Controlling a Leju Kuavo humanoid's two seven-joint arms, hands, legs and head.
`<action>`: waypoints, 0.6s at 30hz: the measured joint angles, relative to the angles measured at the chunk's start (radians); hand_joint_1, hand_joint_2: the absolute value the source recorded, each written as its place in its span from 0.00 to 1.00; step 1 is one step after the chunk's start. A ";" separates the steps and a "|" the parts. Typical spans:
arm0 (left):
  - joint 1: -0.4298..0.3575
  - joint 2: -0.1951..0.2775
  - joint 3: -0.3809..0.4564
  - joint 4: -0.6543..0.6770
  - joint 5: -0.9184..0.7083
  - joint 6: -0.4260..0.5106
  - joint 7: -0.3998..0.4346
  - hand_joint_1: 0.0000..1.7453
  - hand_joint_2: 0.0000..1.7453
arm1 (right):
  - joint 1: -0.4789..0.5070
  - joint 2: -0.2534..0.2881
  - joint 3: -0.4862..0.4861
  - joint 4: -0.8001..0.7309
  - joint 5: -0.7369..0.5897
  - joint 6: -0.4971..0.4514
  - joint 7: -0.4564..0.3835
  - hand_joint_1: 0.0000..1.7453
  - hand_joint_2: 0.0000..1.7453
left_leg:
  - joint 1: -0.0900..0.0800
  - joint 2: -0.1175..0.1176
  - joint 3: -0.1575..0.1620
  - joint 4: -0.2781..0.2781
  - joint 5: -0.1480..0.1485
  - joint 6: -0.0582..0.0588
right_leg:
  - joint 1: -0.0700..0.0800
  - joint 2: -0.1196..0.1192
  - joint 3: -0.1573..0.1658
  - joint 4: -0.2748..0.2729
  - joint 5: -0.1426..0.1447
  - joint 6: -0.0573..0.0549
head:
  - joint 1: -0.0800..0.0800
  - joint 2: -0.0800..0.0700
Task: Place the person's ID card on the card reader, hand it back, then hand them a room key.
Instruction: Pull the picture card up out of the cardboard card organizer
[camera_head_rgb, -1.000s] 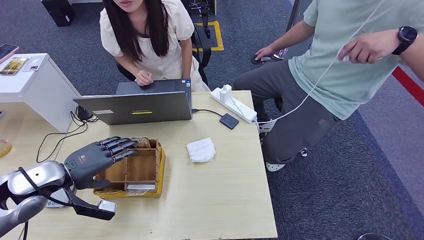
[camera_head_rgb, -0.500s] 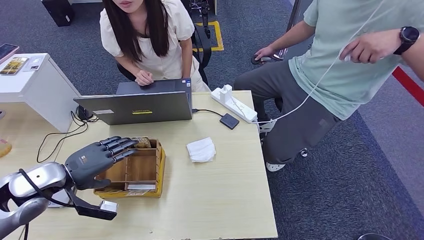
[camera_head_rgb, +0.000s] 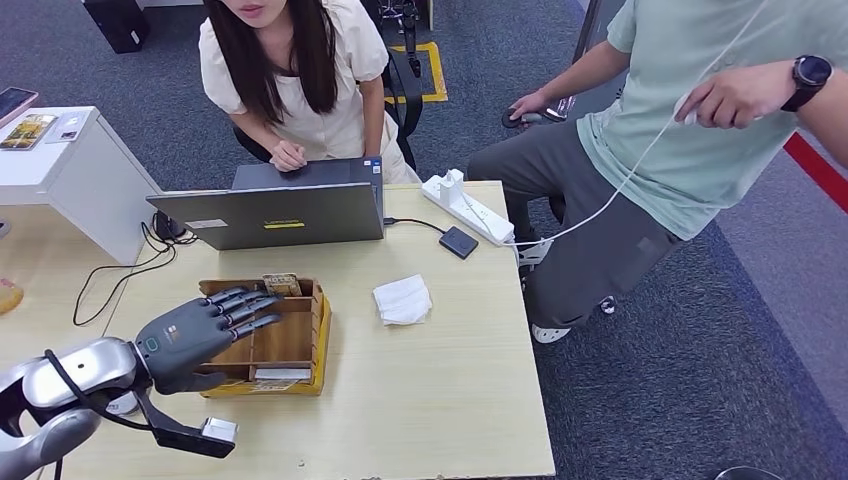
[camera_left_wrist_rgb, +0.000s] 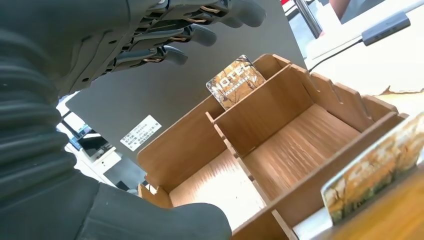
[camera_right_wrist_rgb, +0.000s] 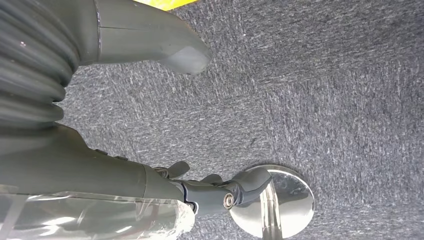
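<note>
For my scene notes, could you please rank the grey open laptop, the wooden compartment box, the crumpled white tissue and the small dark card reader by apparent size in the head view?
Largest to smallest:
1. Grey open laptop
2. Wooden compartment box, partly hidden by the left hand
3. Crumpled white tissue
4. Small dark card reader

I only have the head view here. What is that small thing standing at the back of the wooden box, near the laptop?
Observer: In the left wrist view it is a card printed HOTEL, standing in the narrow back slot of the wooden box.
Operator: Any other cards like it?
Observer: Yes, a second card with the same pattern stands in the front slot.
Operator: And the right hand?
Observer: The right wrist view shows the right hand hanging over grey carpet, above a shiny round base, holding nothing.
</note>
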 joint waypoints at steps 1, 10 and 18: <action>0.002 0.000 0.000 0.000 -0.003 0.001 0.000 0.00 1.00 | 0.000 0.000 -0.001 0.000 0.000 0.000 0.000 0.00 1.00 | 0.000 0.000 0.000 0.000 0.000 0.000 | 0.000 0.000 0.000 0.000 0.000 0.000 | 0.000 0.000; 0.012 -0.005 0.003 -0.002 -0.030 0.008 0.006 0.00 1.00 | 0.000 0.000 -0.003 0.000 0.002 0.003 -0.001 0.00 1.00 | 0.000 0.000 0.000 0.000 0.000 0.000 | 0.000 0.000 0.000 0.000 0.000 0.000 | 0.000 0.000; 0.014 -0.011 0.022 -0.003 -0.041 0.011 0.010 0.00 1.00 | 0.000 0.000 -0.004 0.000 0.006 0.002 -0.001 0.00 1.00 | 0.000 0.000 0.000 0.000 0.000 0.000 | 0.000 0.000 0.000 0.000 0.000 0.000 | 0.000 0.000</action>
